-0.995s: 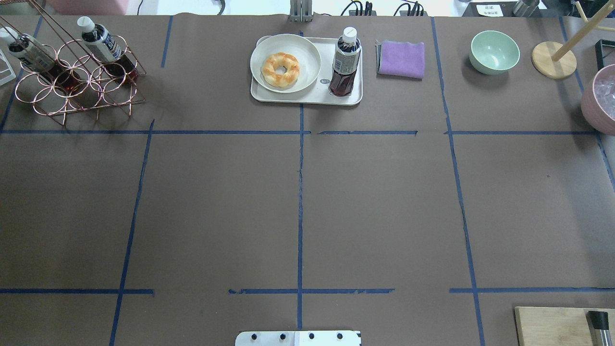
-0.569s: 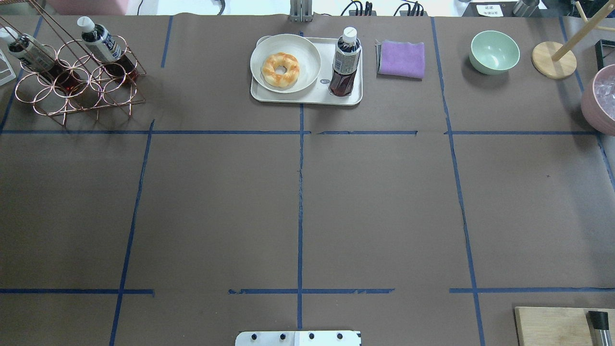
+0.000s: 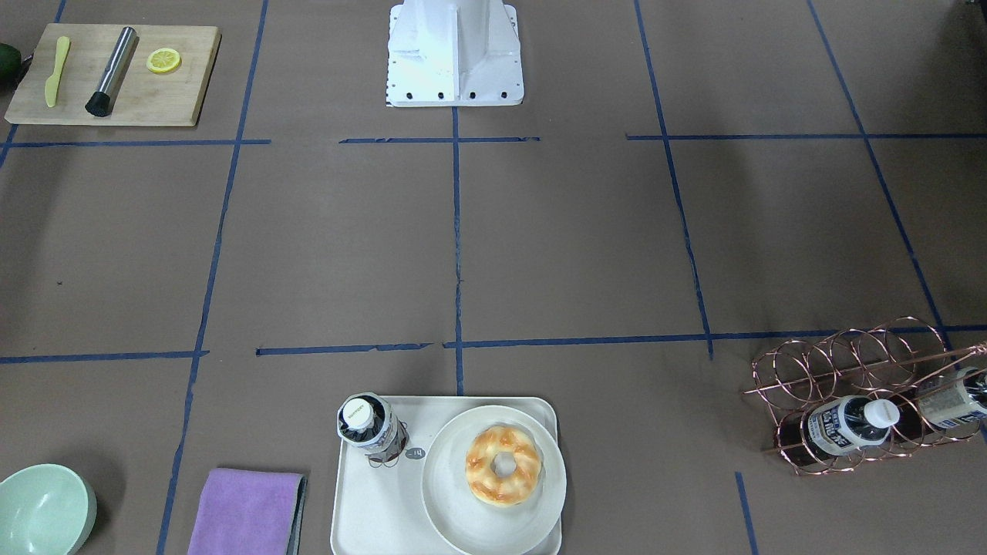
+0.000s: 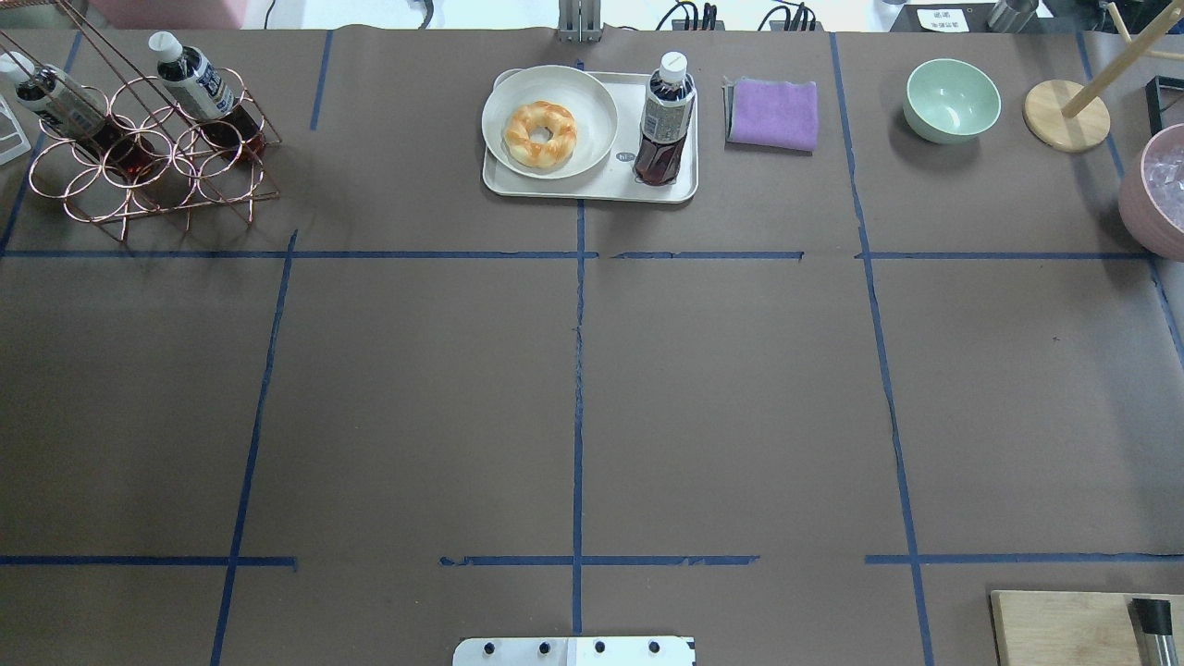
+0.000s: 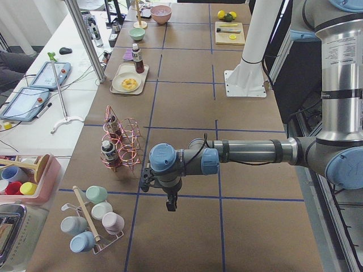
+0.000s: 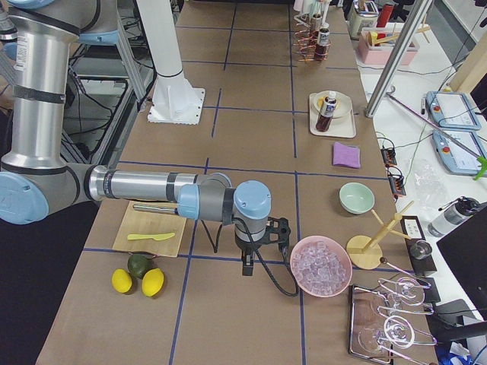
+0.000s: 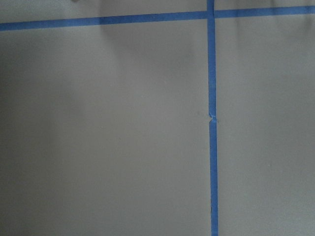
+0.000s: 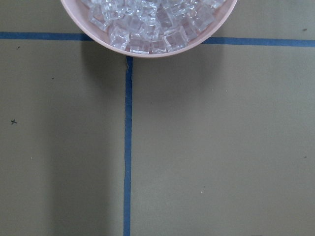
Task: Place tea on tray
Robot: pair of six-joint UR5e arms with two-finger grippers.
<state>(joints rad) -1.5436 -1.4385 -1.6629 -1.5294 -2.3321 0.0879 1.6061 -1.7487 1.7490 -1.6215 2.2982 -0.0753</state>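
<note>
Tea upright on the tray, at its right end in the overhead view, just beside the plate with the doughnut. Stands inside the rim, cap up, touched by nothing. Reads as the placing step done and the release already made; judged as good as finished.

Left gripper well above bare worktop near the wire rack, well apart from the tray. Right gripper just beside the pink bowl of ice, likewise far off. Jaws of both, apart or together: cannot tell, with only the side cameras showing them and neither wrist view catching any part.

Calls for nothing more on the tea, at most a check for steadiness. No call to handle the two similar bottles in the rack.
</note>
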